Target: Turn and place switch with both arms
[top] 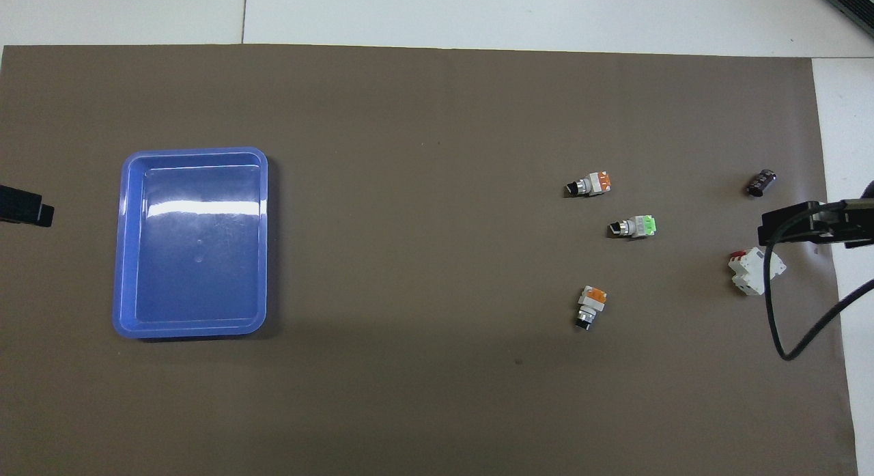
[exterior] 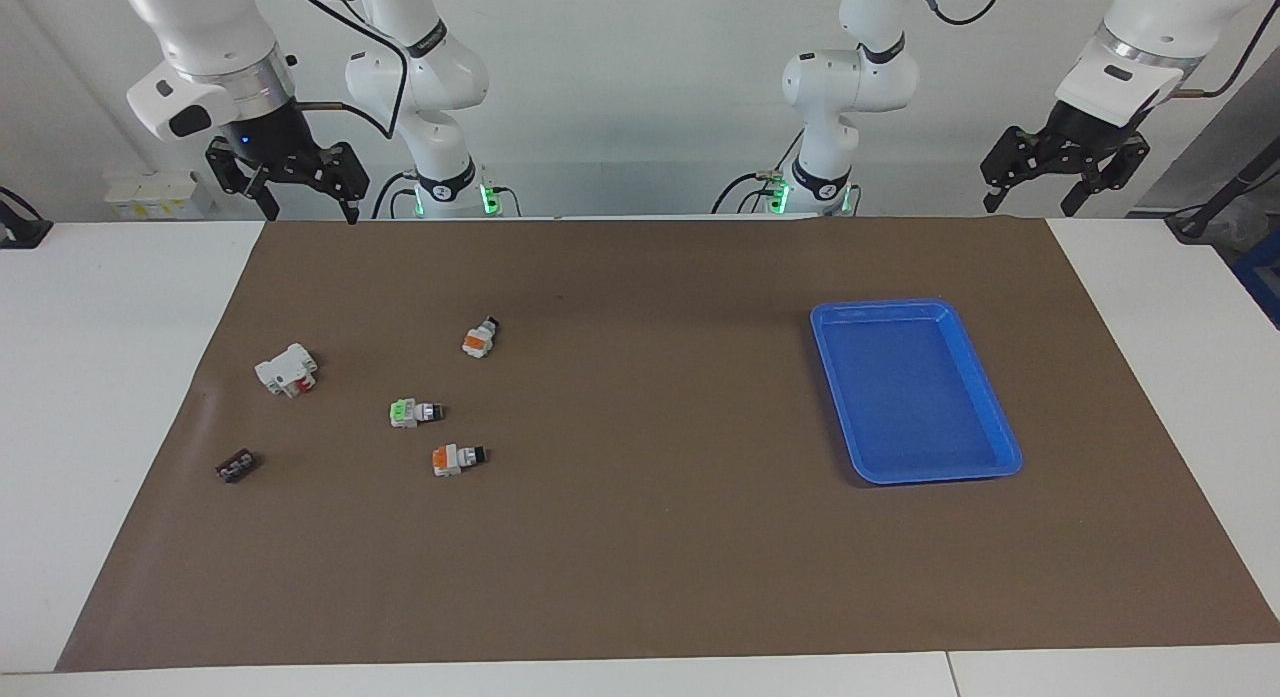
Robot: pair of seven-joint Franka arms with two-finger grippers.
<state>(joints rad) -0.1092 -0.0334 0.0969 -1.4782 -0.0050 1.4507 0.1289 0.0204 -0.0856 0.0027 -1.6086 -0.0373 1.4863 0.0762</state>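
On the brown mat (exterior: 640, 577), toward the right arm's end of the table, lay a small black part (exterior: 238, 466), a white block with a red part (exterior: 286, 369), a green-block switch (exterior: 413, 413) and two orange-block switches. One switch (exterior: 458, 459) lay just beside the green one, farther from the robots; the other orange-block switch (exterior: 480, 339) lay nearer to them. The right gripper (exterior: 288, 185) hung spread wide above the mat's edge. The blue tray (exterior: 1000, 432) stood toward the left arm's end. The left gripper (exterior: 1063, 175) waited raised, claws spread wide.
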